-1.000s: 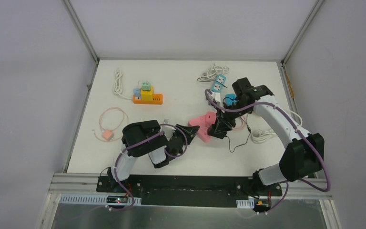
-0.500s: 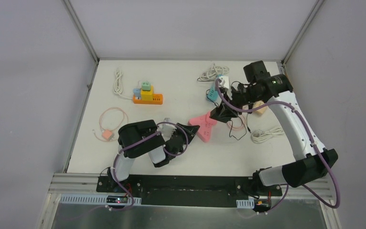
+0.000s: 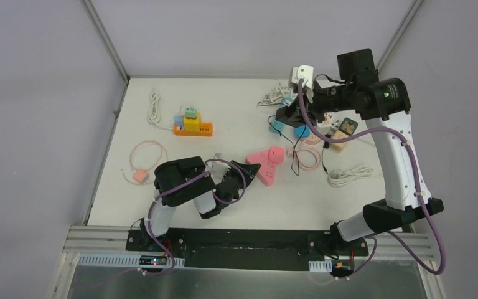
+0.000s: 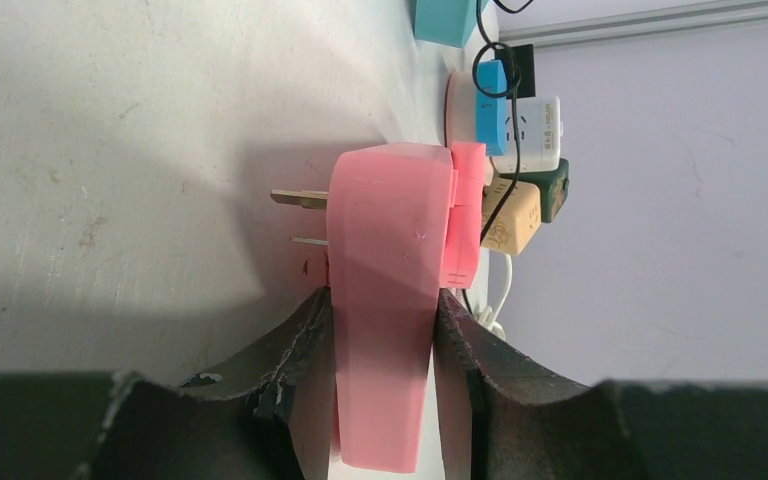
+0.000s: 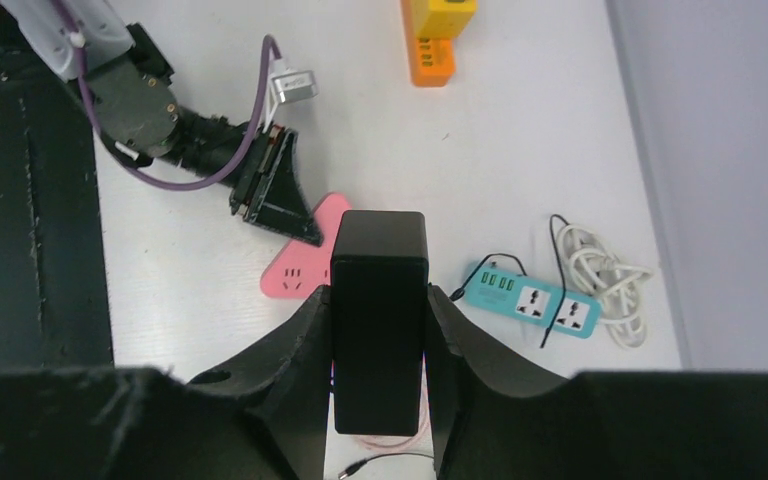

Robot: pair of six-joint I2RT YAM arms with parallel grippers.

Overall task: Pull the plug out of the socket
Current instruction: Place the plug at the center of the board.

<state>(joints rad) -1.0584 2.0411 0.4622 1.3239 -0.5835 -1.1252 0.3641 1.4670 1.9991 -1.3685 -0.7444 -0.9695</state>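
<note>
Right gripper (image 5: 380,296): jaws clamped on the black plug (image 5: 379,255), held up off the table (image 3: 236,106), apart from the pink socket (image 3: 267,164) and beyond its far right side. Left gripper (image 4: 382,308): closed on the socket's narrow end (two metal prongs project from one face); the socket lies flat. Teal power strip (image 5: 530,298) behind the socket; orange strip (image 3: 193,129) well to its left.

My left gripper (image 3: 253,169) lies low, pinching the pink socket (image 4: 385,220); my right gripper (image 5: 378,296), arm raised, clamps the black plug (image 5: 378,245).
</note>
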